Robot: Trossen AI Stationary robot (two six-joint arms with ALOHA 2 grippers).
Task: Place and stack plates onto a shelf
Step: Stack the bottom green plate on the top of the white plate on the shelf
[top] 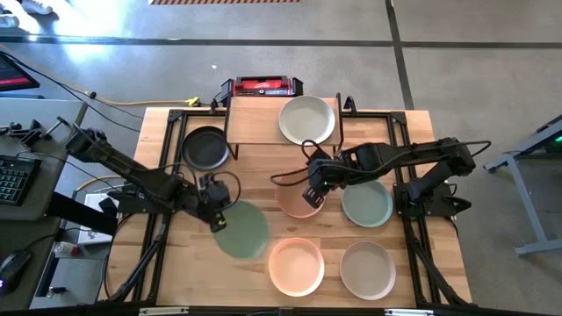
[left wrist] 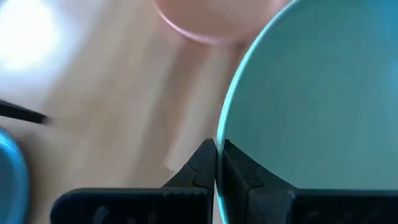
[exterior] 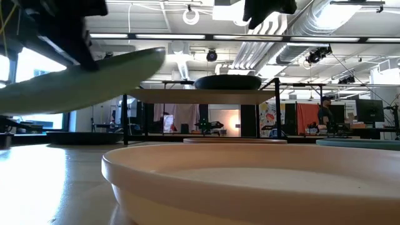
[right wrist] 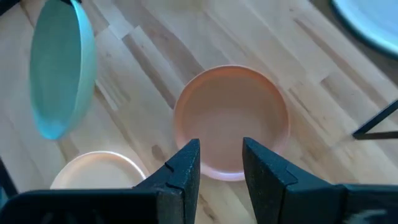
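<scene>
My left gripper (top: 217, 217) is shut on a pale green plate (top: 243, 230), which floats tilted above the table in the low view (exterior: 81, 81). My right gripper (top: 314, 190) hovers open above a peach-pink plate (right wrist: 231, 121) lying flat on the table, its fingers over that plate's near rim without touching it. The shelf (top: 255, 121) stands at the far edge with a cream-white plate (top: 307, 118) resting on its wooden top. A black plate (top: 205, 147) lies on the table by the shelf's left end. My left gripper pinches the pale green plate's rim (left wrist: 221, 127) between its two fingers, one finger on the plate's upper face and one on its underside. It comes from the table's left side. The plate is lifted clear and tilted, stretching away from the fingers.
A second pale green plate (top: 367, 204), a second peach-pink plate (top: 296, 266) and a beige plate (top: 367, 269) lie flat on the table's near right half. A red-and-black device (top: 263, 86) sits behind the shelf. Bare wood shows at the near left (top: 176, 263).
</scene>
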